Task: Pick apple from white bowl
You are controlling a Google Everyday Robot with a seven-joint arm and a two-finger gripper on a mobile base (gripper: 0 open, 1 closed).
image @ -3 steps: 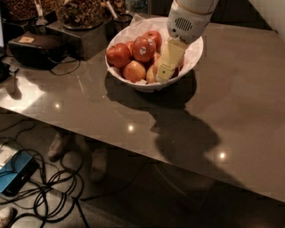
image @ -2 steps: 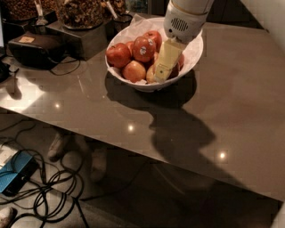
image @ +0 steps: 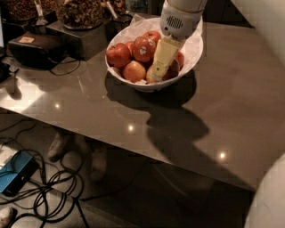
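The white bowl (image: 192, 50), lined with crinkled white paper, stands on the table at the top centre and holds several apples. My gripper (image: 154, 77) reaches down into it from above, its cream tip low at the bowl's front. A yellow-orange apple (image: 134, 70) lies just left of the tip, and I cannot tell whether it touches. Deep red apples (image: 118, 54), two with white stickers (image: 143, 48), lie behind and to the left. A dark red apple (image: 173, 67) lies right of the tip. What lies behind the gripper is hidden.
The bowl stands on a grey-brown table (image: 231, 102) with a front edge running down to the right. A black box (image: 33, 49) with cables and containers of snacks (image: 80, 13) stand at the back left. Cables and a blue device (image: 15, 171) lie on the floor.
My gripper has shifted a little to the left inside the bowl, its tip now closer to the yellow-orange apple. The apples have not visibly moved.
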